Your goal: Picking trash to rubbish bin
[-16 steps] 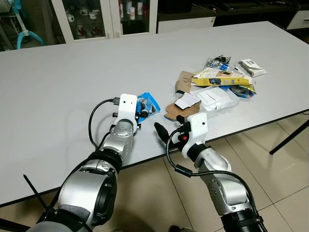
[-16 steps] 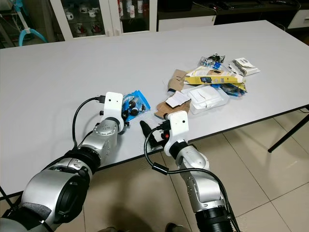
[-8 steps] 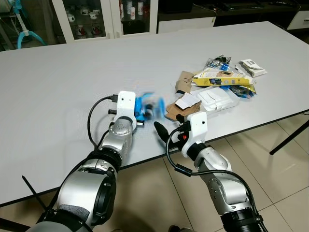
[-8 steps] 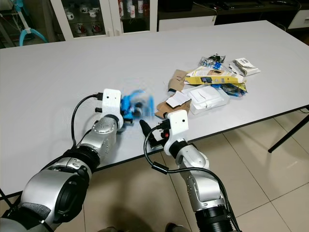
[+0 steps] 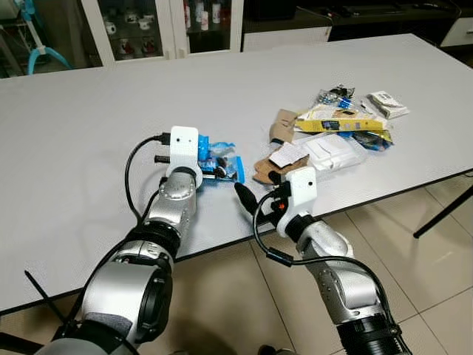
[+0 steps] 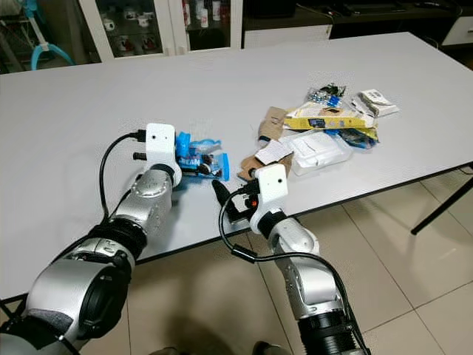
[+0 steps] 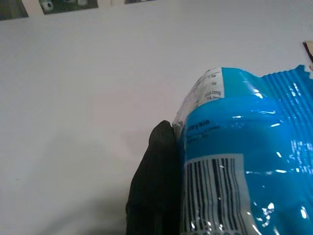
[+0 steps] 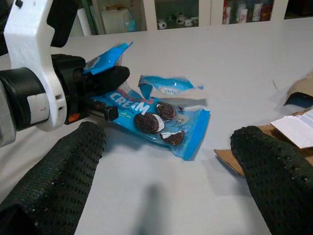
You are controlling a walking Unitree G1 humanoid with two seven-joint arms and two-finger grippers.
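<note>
Head views: the left gripper [image 5: 209, 167] pinches a blue cookie wrapper [image 5: 224, 163] just above the grey table [image 5: 89, 111], a trash pile [image 5: 332, 129] at its 3 o'clock.

Left wrist: one black finger [image 7: 154, 186] presses the wrapper.

Right wrist: the right gripper [image 8: 166, 171] gapes wide, empty, wrapper at 12 o'clock.

Glossy blue plastic wrapper [image 8: 151, 110], matt grey table [image 5: 89, 126], brown cardboard scraps [image 5: 267, 166].

left gripper [image 5: 209, 171] raised, blue wrapper [image 5: 224, 164] lifted
</note>
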